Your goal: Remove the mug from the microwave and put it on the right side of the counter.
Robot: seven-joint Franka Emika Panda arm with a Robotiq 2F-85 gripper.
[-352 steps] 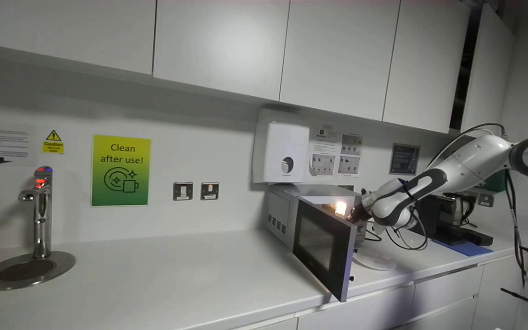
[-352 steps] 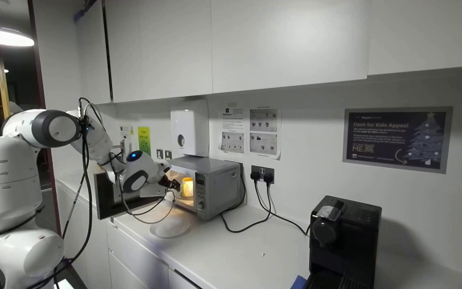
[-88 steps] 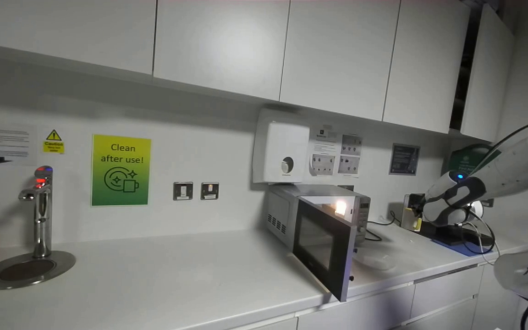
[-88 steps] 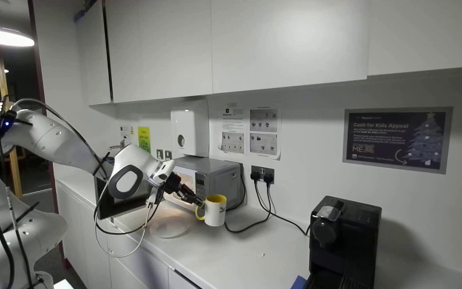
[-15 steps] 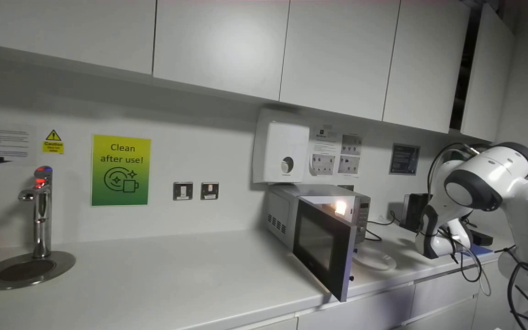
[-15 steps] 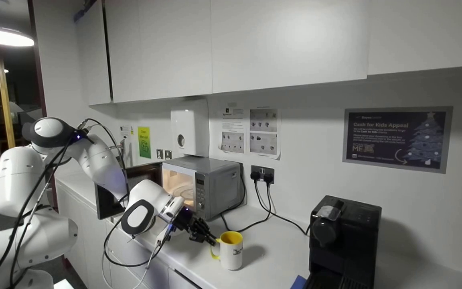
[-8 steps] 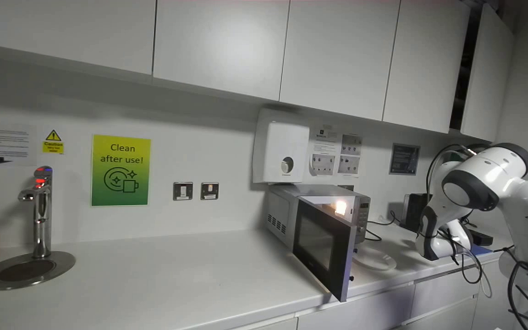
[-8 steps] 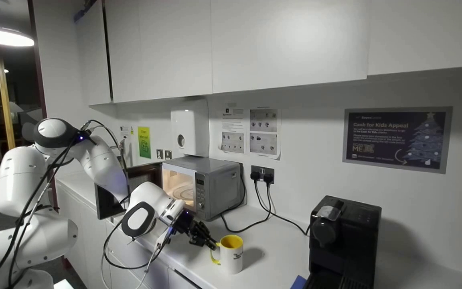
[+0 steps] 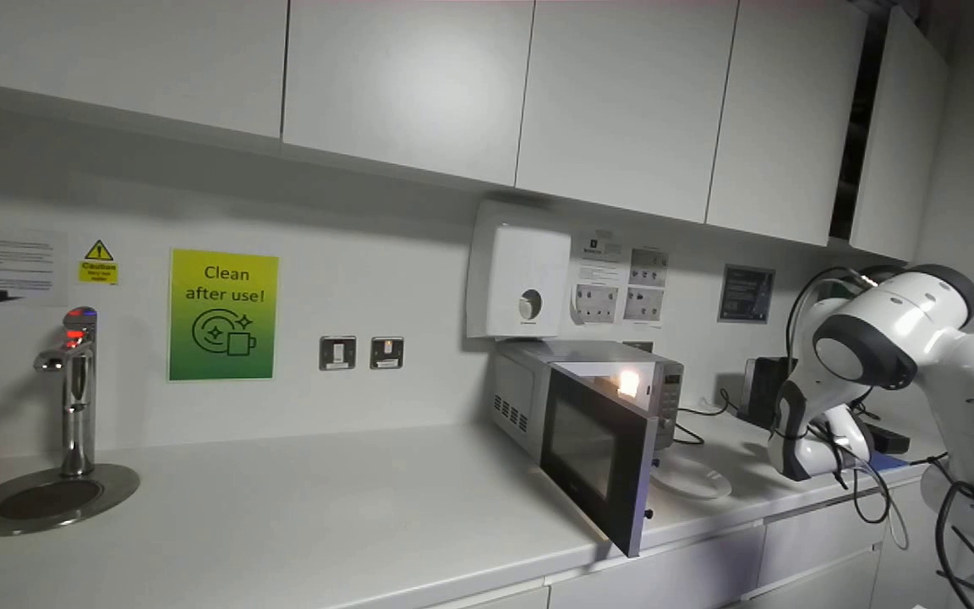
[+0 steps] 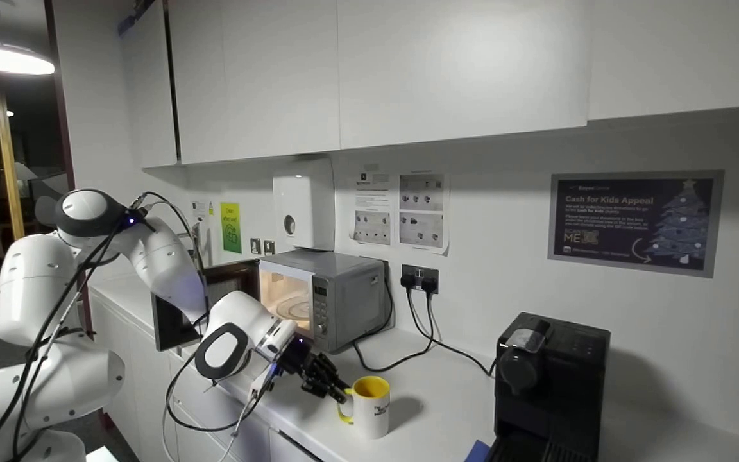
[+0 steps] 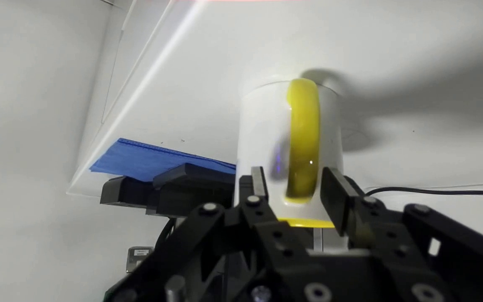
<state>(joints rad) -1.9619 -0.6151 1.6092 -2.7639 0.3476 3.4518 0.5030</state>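
The white mug (image 10: 371, 416), yellow inside and with a yellow handle (image 11: 303, 138), stands upright on the white counter (image 10: 443, 382), between the microwave and a coffee machine. My gripper (image 11: 294, 182) is open around the handle's upper part. A gap shows between the handle and each of its fingers (image 11: 334, 195). In an exterior view the gripper (image 10: 344, 393) comes to the mug from the handle side. The arm hides mug and gripper in an exterior view. The microwave (image 10: 360, 298) is lit, its door (image 9: 595, 457) swung wide, with only a turntable seen inside.
A clear round plate (image 9: 694, 480) lies on the counter before the microwave. The black coffee machine (image 10: 555, 369) and a blue mat (image 11: 162, 159) are past the mug. Black cables (image 10: 401, 369) run along the back. Overhead are wall cupboards (image 10: 459, 70).
Long before, the mug was inside the microwave, then carried by its handle. Over the last second it came down slightly onto the counter, and the fingers have parted from the handle.
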